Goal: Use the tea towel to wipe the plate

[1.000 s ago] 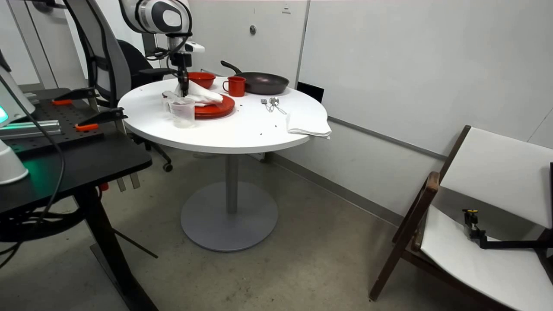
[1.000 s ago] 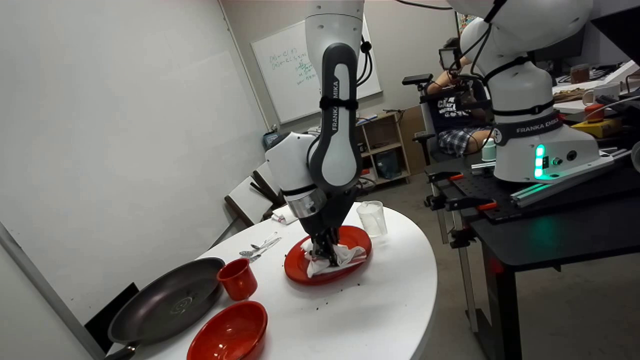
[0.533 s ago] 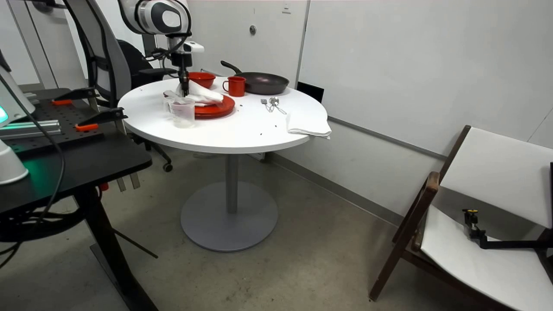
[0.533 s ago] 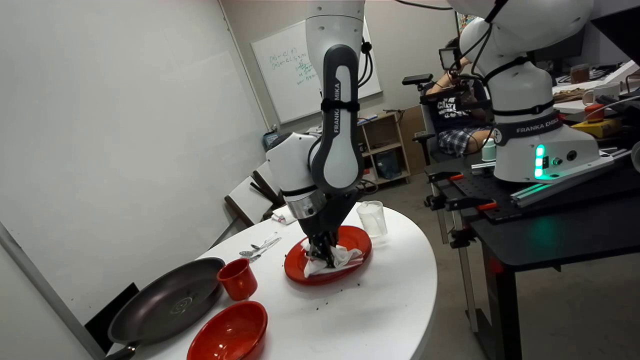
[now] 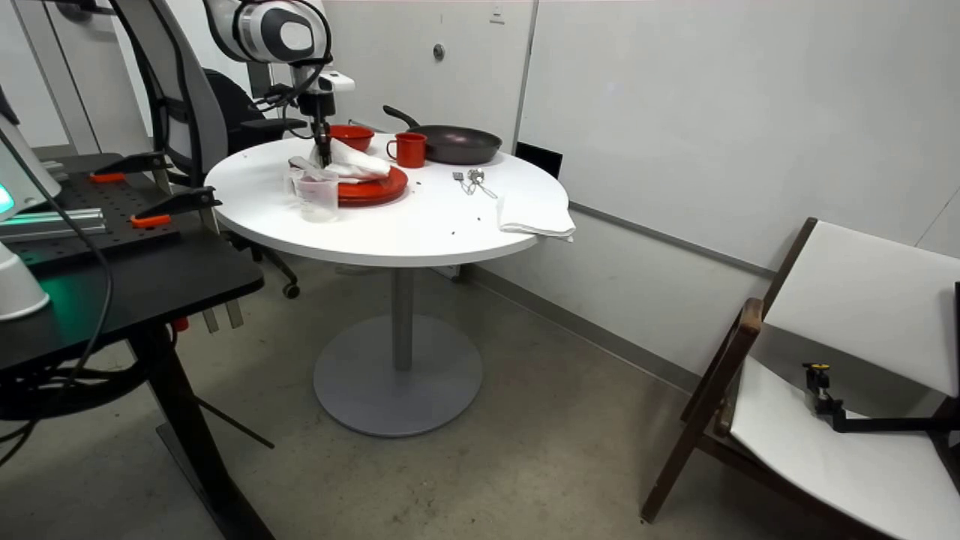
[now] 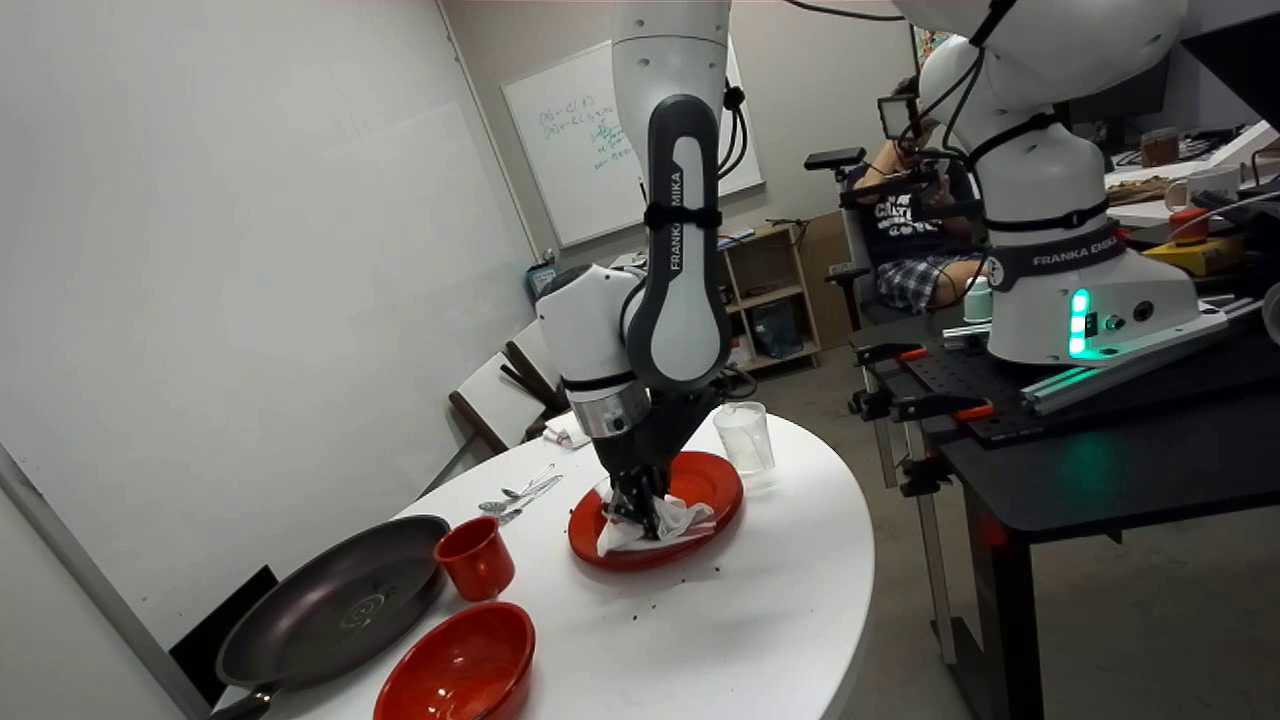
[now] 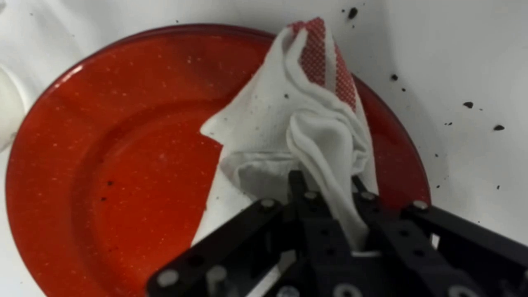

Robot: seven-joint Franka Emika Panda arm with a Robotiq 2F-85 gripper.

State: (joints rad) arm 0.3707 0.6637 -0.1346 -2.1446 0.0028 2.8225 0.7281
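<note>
Now the fingers [image 7: 324, 235] pinch an upright fold of the tea towel [image 7: 272, 123], which lies bunched on the red plate [image 7: 140, 214]. In the wrist view that fold rises between the two fingers, and the rest of the towel spreads over the right-hand part of the plate, leaving the left part bare. A corner with red bands reaches over the rim at the top of that view. Small dark specks [image 7: 286, 95] dot the towel, and a few more sit on the bare red surface. Whether the fingers press on the plate through the towel cannot be told.

The plate rests on a round white desk [image 5: 420, 225], with dark crumbs [image 7: 468, 104] scattered beside it. A clear cup [image 6: 745, 440] stands upright just beside the plate. In an exterior view a red mug [image 5: 410, 152] stands between a red bowl [image 5: 352, 139] and a dark frying pan [image 5: 459, 146]. Metal utensils [image 5: 475, 177] lie between the plate and a folded white cloth [image 5: 534, 216], which juts slightly past the desk's edge.

The arm [image 6: 685, 340] hangs above the plate, its lower end pointing downward. Its base [image 6: 1040, 320] is mounted on a black desk [image 6: 1150, 480], a green light [image 6: 1079, 322] glowing on its side. In the background a person [image 6: 915, 240] sits.
</note>
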